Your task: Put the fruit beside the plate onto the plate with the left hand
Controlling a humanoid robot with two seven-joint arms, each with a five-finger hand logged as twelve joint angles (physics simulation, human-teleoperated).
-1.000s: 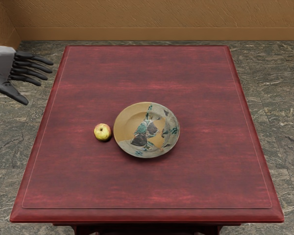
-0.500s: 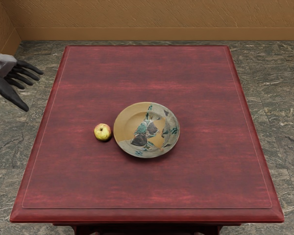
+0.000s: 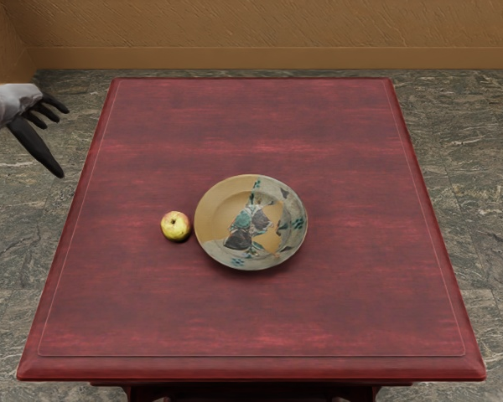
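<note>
A small yellow-red apple (image 3: pixel 175 225) is seen just left of the painted ceramic plate (image 3: pixel 214 213) — black left hand (image 3: pixel 29 117) spread, nothing held, off the dark red wooden table (image 3: pixel 235 126).

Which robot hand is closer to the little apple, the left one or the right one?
Left. The left hand hovers open off the table's far left corner, well away from the apple, up and left of it. The right hand is not in view.

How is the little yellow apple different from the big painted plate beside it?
The small yellow-green apple is round like a ball; the brown ceramic plate is much wider and shallow. The apple looks plain; the plate has teal and dark patterns. Both sit on the red wooden table.
</note>
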